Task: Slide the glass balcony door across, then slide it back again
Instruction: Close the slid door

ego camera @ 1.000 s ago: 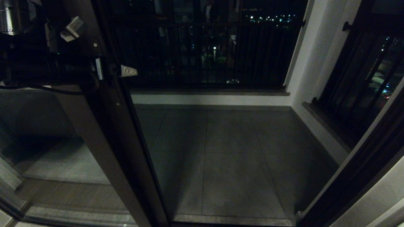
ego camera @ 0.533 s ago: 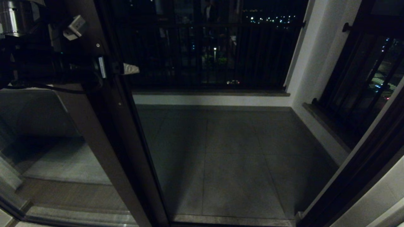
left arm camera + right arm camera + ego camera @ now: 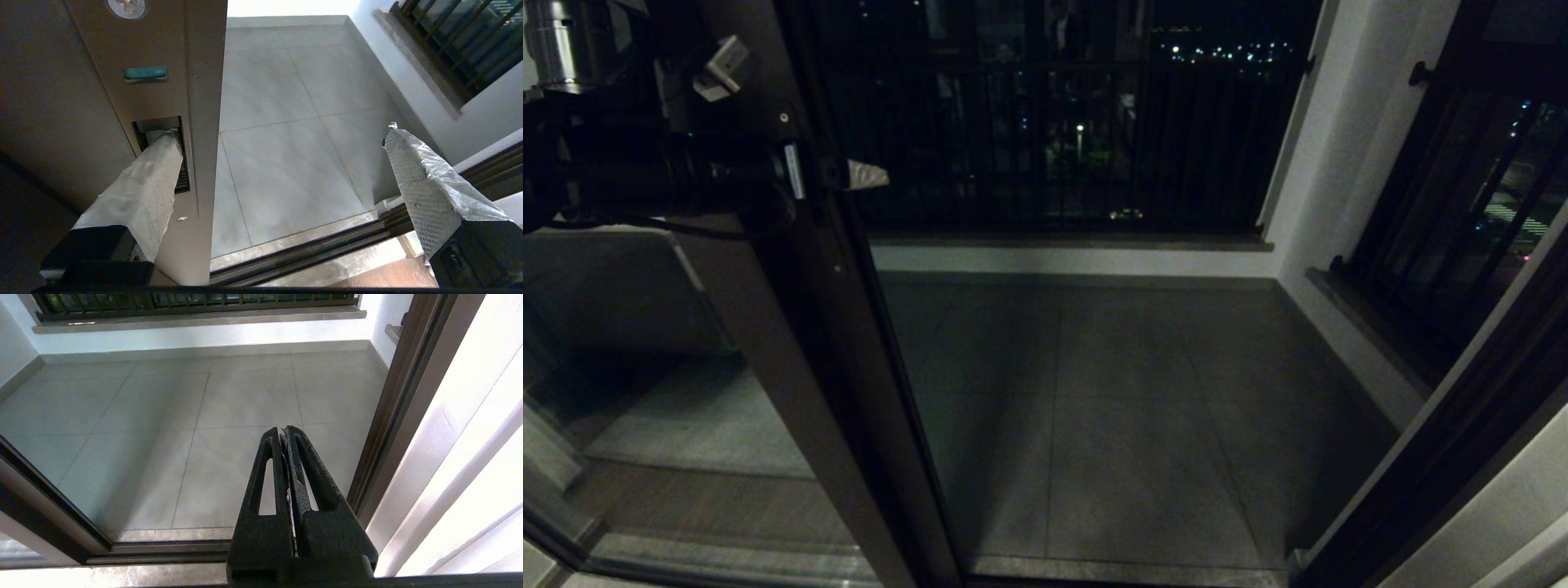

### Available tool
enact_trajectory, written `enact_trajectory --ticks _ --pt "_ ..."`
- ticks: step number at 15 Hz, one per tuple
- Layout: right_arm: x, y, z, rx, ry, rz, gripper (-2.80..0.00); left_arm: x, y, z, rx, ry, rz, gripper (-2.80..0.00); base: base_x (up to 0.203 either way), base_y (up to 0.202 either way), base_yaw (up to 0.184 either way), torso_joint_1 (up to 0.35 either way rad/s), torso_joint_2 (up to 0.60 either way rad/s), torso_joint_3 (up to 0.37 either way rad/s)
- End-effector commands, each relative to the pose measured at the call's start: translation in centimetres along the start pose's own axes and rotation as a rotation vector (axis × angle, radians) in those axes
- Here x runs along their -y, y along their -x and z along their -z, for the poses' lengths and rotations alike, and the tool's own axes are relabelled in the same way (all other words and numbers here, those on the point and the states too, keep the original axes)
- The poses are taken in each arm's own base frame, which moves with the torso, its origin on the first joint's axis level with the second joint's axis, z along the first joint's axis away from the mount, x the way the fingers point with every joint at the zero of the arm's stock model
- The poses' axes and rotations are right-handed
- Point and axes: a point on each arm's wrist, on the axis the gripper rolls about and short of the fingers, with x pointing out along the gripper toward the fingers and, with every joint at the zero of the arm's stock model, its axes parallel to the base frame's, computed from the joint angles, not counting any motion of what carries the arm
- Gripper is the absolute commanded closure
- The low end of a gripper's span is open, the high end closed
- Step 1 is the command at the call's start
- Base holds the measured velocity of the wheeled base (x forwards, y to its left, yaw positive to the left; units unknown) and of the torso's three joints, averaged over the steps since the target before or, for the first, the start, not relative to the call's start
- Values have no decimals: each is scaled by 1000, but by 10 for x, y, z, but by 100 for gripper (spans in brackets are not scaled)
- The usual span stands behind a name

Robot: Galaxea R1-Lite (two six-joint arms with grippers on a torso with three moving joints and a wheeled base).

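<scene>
The glass balcony door [image 3: 792, 367] stands at the left of the head view, its dark brown stile slanting down to the floor track. My left gripper [image 3: 829, 173] is open and straddles the stile's edge high up. In the left wrist view the left gripper [image 3: 278, 134] has one taped finger [image 3: 139, 188] pushed into the black recessed handle slot [image 3: 184, 175] of the door [image 3: 102, 81]. The other finger [image 3: 425, 183] hangs free over the opening. My right gripper [image 3: 282, 430] is shut on nothing and held low over the threshold, away from the door.
The doorway opens onto grey balcony tiles [image 3: 1127, 392]. Black barred railings [image 3: 1054, 122] line the far side and the right. A floor track [image 3: 310, 257] runs across the threshold. The dark door jamb [image 3: 1454, 441] and a white wall [image 3: 1331, 163] stand at the right.
The door stile and my left gripper have shifted slightly to the right together, with the finger still in the handle slot.
</scene>
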Motion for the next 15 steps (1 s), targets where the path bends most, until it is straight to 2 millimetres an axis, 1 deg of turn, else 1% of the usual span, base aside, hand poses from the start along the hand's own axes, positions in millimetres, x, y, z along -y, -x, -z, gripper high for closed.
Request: enact_trajectory --ticks 1,5,11,15 --pt "0 0 0 0 -1 0 0 3 -4 1 -5 -1 19 -280 0 0 0 0 0 0" --pt "0 0 0 0 0 0 0 10 -5 -1 3 -7 38 -280 0 0 0 0 0 0" --pt "0 0 0 0 0 0 0 18 -13 2 -6 -11 65 -280 0 0 0 0 0 0" --pt "0 0 0 0 -1 0 0 22 -13 3 -7 -13 77 -280 0 0 0 0 0 0"
